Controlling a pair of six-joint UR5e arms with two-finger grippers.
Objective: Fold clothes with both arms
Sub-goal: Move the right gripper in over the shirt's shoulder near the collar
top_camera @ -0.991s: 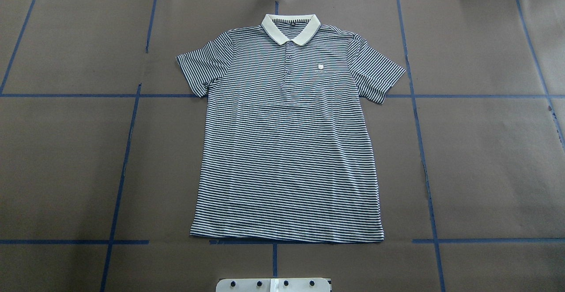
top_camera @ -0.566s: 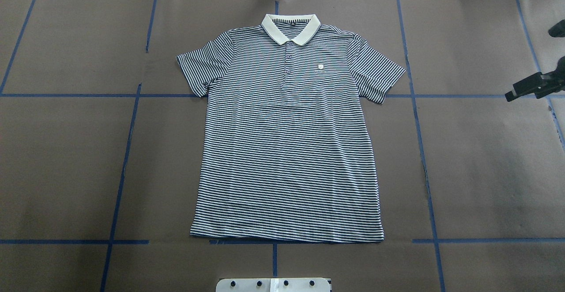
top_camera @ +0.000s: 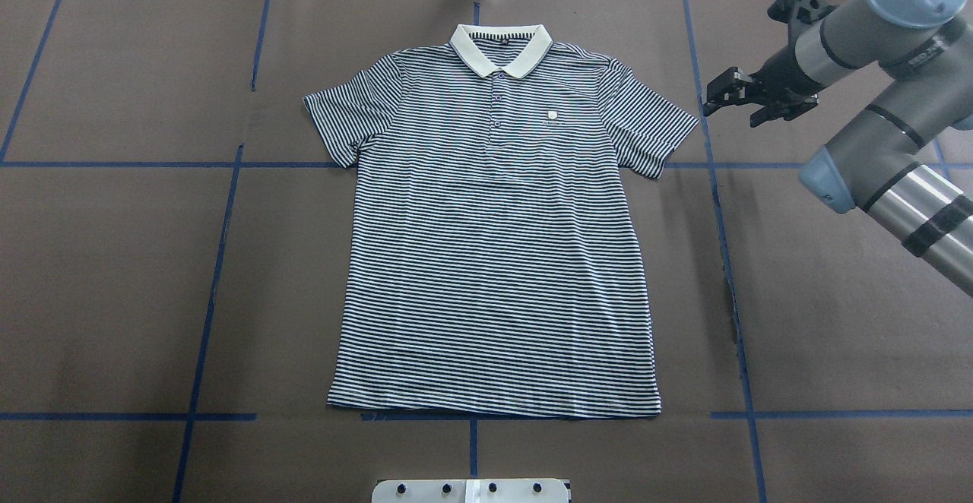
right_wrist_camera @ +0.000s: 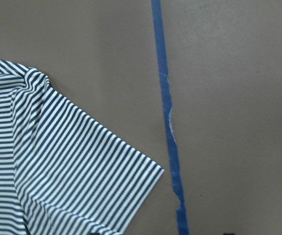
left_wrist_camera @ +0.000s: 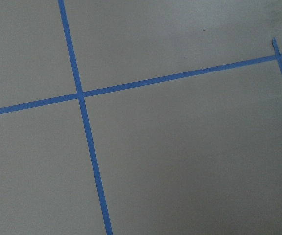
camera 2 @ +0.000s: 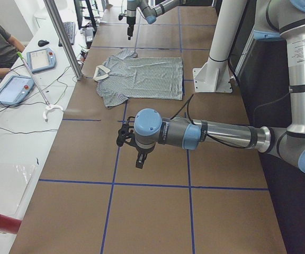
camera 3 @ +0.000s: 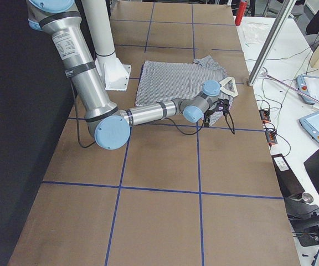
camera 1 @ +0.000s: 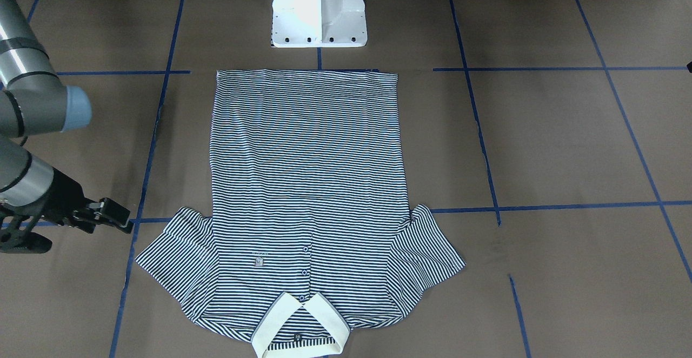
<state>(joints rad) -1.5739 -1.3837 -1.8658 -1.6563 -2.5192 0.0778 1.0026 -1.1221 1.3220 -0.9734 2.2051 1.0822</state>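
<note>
Striped polo shirt: navy-and-white, short-sleeved, flat mid-table, cream collar far.
Right gripper: black, two-fingered, near the right sleeve, not touching; you see fingers spread.
Left gripper: over brown table, well left; it is open.

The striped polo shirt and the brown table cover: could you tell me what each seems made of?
Polo shirt: soft knit cloth, perhaps cotton, matte; lies limp with slight wrinkles.
Table cover: probably brown paper, matte; blue tape lines cross it.
</note>
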